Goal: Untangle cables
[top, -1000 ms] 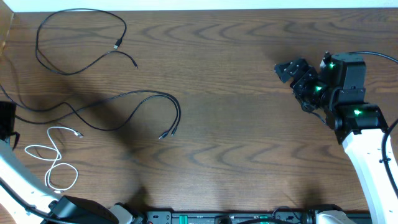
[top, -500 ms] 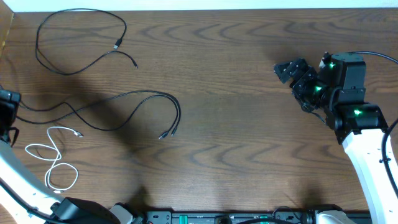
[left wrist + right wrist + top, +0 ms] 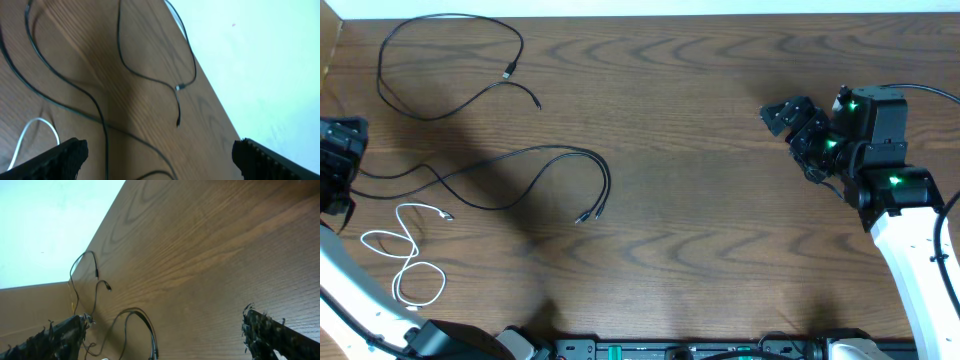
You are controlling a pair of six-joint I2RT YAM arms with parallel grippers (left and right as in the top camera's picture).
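Three cables lie apart on the left of the wooden table. A long black cable (image 3: 440, 55) makes a loop at the far left, its plug ends (image 3: 180, 88) lying free. A second black cable (image 3: 535, 165), doubled, curves through the middle left and shows again (image 3: 145, 325) in the right wrist view. A short white cable (image 3: 408, 250) coils near the front left. My left gripper (image 3: 345, 135) hovers open at the left edge above the doubled cable's tail, its jaws (image 3: 162, 162) wide apart and holding nothing. My right gripper (image 3: 792, 135) stands open far to the right, away from all cables.
The table's far edge (image 3: 640, 15) meets a pale wall. A thick black lead (image 3: 920, 90) runs off behind the right arm. The arms' bases (image 3: 670, 350) line the front edge.
My left gripper has moved up along the left edge and slightly into the table. The right arm and the cables have not moved.
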